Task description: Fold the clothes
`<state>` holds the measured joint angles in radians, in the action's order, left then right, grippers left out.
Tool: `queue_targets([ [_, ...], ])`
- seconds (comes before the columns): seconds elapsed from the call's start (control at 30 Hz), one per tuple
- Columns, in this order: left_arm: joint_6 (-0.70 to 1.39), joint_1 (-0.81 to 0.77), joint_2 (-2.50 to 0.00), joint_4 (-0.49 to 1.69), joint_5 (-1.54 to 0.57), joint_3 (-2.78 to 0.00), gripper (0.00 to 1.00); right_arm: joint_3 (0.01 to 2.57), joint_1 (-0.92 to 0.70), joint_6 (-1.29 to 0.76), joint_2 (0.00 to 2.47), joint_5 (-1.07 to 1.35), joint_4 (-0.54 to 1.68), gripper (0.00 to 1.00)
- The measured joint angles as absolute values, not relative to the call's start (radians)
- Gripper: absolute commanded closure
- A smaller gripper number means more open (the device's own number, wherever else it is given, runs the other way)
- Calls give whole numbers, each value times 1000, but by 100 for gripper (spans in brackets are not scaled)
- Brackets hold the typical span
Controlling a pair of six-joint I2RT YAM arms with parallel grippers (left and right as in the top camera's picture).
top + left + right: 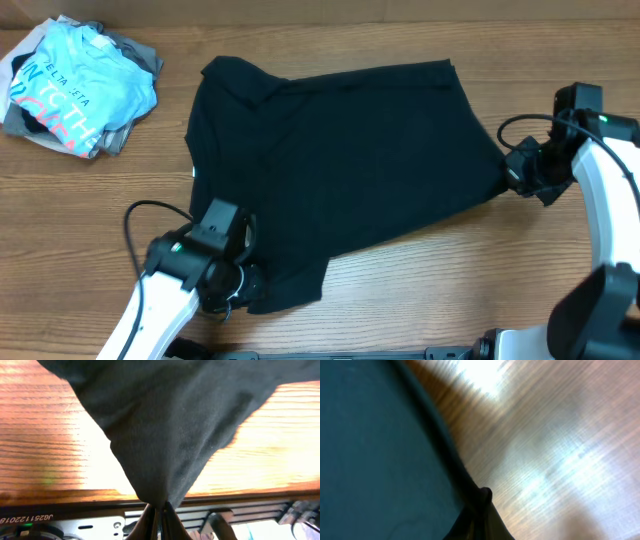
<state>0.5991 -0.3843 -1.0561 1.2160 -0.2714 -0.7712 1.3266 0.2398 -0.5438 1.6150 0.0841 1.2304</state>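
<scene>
Black T-shirt (340,160) is held up from the table (420,290) between both tools, one corner pinched in the shut left gripper (159,508), the far edge clamped in the right gripper (481,499), presumably for a taut lift-and-fold.

The overhead view is evenly lit and sharp. Glare bleaches the counter (75,460) in the left wrist view — the right wrist view is blurred, its black shirt (370,450) looking bluish.
</scene>
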Motion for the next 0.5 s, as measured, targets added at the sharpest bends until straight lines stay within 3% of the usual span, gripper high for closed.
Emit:
queue_targets([
  [0.5,629,-384,-848,1432,-265,-778,96,1326,240,-643,1380,-26,1442,96],
])
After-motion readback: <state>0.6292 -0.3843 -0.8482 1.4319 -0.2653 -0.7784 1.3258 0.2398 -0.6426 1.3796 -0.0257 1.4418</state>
